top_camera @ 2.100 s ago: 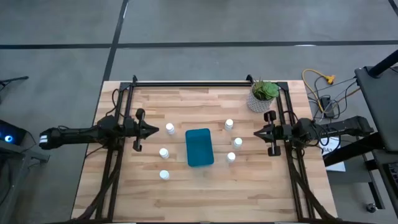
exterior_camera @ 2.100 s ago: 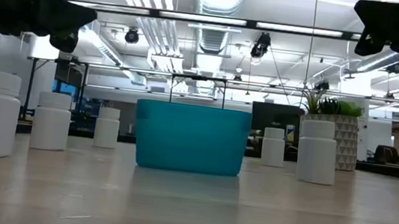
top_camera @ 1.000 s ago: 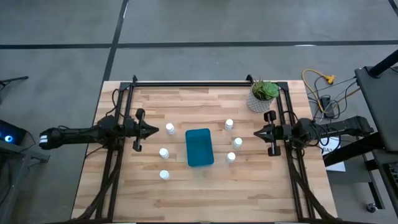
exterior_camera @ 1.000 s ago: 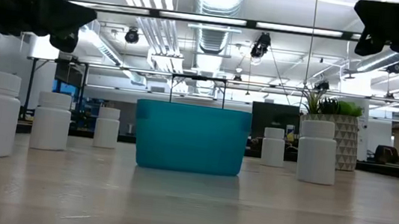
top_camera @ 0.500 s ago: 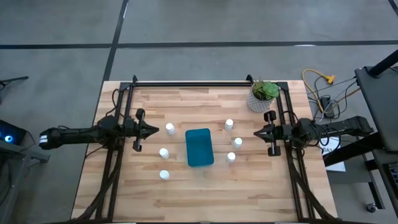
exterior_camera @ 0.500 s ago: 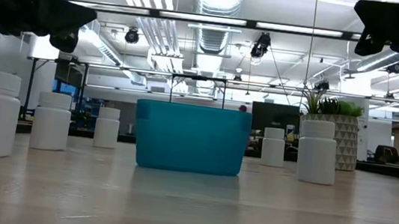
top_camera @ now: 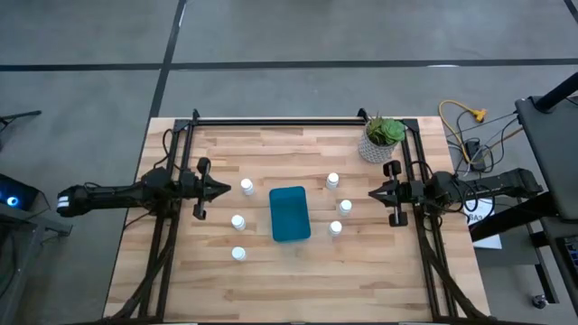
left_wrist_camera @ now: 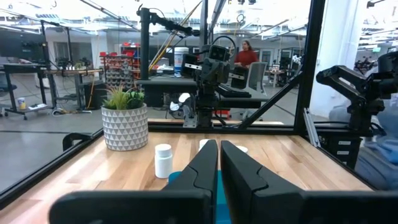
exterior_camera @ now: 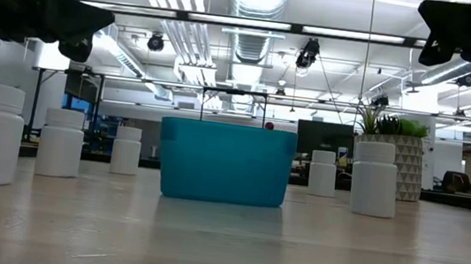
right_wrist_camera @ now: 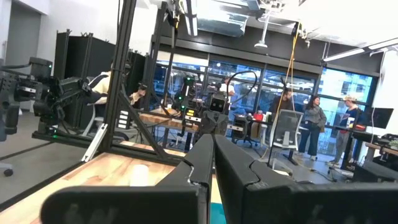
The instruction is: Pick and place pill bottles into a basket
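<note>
Centrally on the pale, plank-grained wooden desk [top_camera: 298, 280] the basket [top_camera: 289, 214] is seen, a smooth teal rectangular bin with rounded corners, its long sides running up and down the frame in the high view. Six pill bottles, small white cylinders with round white caps, are set upright around it and apart from it. Three are placed left of centre: one [top_camera: 247, 187] toward the upper left of the basket, one [top_camera: 237, 221] beside its left wall, one [top_camera: 238, 254] lower left. Three are placed right of centre: one [top_camera: 332, 181] upper right, one [top_camera: 345, 207] beside the right wall, one [top_camera: 335, 227] just below that. A white pot with a faceted pattern and a green plant [top_camera: 382, 138] is seen in the upper right of the desk.

At the left of the frame the left hand [top_camera: 223, 189] is held above the desk, clenched, its dark fingers [left_wrist_camera: 202, 163] nearly meeting and nothing grasped; the upper-left bottle lies just beyond its tips. At the right the right hand [top_camera: 373, 196] is likewise clenched and empty, well apart from the nearest bottles.
</note>
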`<move>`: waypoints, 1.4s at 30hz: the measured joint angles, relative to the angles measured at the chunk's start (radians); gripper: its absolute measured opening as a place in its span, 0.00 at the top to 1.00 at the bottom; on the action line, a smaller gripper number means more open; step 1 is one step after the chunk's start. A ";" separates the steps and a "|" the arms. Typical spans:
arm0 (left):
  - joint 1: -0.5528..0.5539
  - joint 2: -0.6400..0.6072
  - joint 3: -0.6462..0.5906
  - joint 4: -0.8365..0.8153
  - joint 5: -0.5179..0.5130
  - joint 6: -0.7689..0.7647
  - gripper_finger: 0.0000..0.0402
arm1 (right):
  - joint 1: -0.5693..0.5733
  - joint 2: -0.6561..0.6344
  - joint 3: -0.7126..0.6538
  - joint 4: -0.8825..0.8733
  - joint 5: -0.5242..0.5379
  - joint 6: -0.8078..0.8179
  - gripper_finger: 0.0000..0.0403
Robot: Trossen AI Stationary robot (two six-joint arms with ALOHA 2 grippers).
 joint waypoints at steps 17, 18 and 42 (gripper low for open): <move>0.000 0.000 0.000 0.000 0.001 0.000 1.00 | 0.000 0.000 0.000 0.000 0.000 0.000 0.98; 0.000 0.000 0.000 0.000 0.001 0.000 1.00 | 0.000 0.000 0.000 0.000 0.000 0.000 0.98; 0.000 0.000 0.000 0.014 -0.002 0.001 1.00 | 0.000 0.000 0.000 0.003 0.000 0.097 0.98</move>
